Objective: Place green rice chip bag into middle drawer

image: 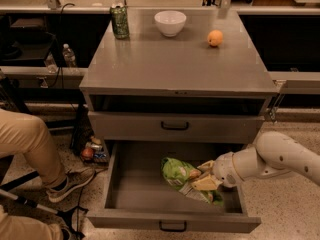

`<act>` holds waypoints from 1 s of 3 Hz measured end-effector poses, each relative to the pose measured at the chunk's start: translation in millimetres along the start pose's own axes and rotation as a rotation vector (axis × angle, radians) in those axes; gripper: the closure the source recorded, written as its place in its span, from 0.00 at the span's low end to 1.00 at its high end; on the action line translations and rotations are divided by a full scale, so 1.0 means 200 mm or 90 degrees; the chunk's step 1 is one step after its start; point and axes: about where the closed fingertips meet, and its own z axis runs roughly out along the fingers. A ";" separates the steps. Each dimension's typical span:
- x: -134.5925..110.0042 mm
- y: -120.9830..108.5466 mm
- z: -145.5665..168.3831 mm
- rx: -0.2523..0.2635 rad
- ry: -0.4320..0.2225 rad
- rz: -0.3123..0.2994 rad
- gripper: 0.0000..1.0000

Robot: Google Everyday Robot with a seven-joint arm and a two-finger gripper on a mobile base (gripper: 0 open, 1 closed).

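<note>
Arm point(282, 156) reaches low, claw point(204, 176) gripping bag point(176, 172) in drawer point(134, 190).

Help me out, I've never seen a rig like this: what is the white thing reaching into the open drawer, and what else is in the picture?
There is one camera, looking down at a grey cabinet from the front. The white thing is the robot's arm, coming in from the right. Its tip is the gripper, inside the open middle drawer and against the green rice chip bag. Whether it grips the bag is unclear. On the cabinet top stand a green can, a white bowl and an orange. At left is a seated person's leg.
</note>
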 end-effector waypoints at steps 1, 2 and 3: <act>0.02 -0.09 0.05 0.025 -0.004 -0.015 1.00; 0.06 -0.17 0.11 0.041 -0.003 -0.013 1.00; 0.10 -0.22 0.17 0.049 0.006 -0.004 1.00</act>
